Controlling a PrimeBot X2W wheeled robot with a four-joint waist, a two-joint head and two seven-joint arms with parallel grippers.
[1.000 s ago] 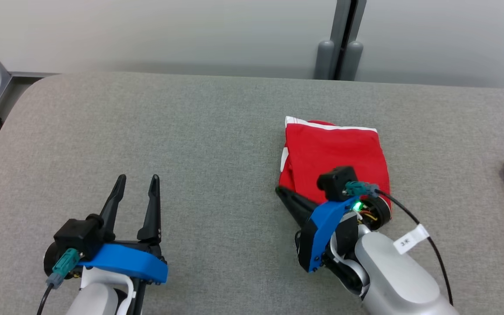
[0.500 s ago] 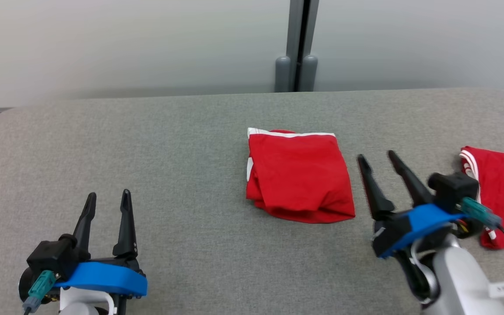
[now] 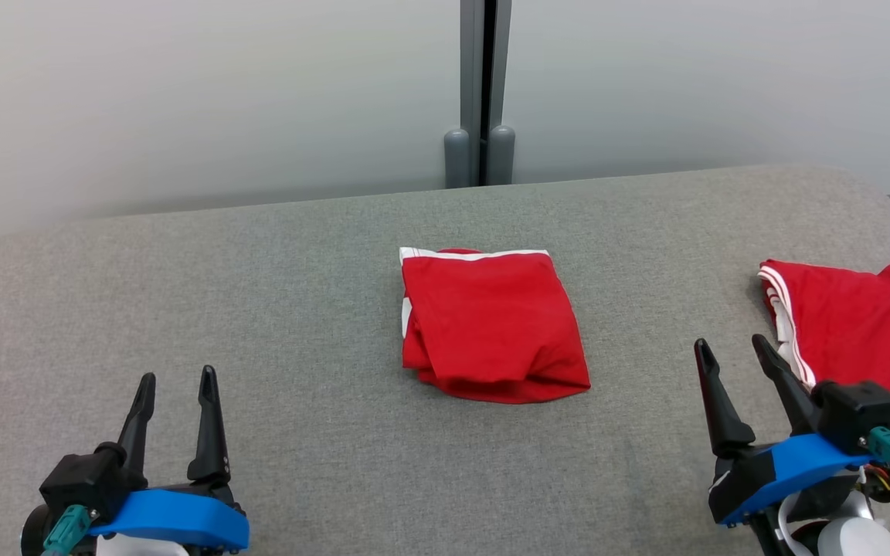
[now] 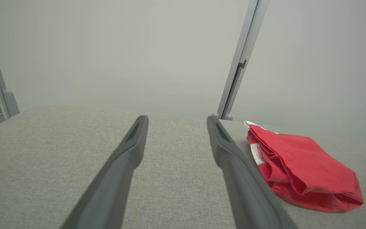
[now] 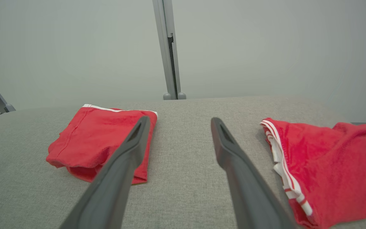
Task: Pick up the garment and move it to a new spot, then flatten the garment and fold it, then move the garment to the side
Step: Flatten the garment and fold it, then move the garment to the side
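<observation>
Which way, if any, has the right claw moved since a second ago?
Yes. The right claw was at the near edge of the folded red garment; now it is apart, to that garment's right, beside the second red garment.

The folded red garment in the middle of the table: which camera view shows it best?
The head view: the folded garment lies whole, seen from above, nothing in front. The left wrist view shows it low, from its side. In the right wrist view, one finger of the right gripper hides part of it.
</observation>
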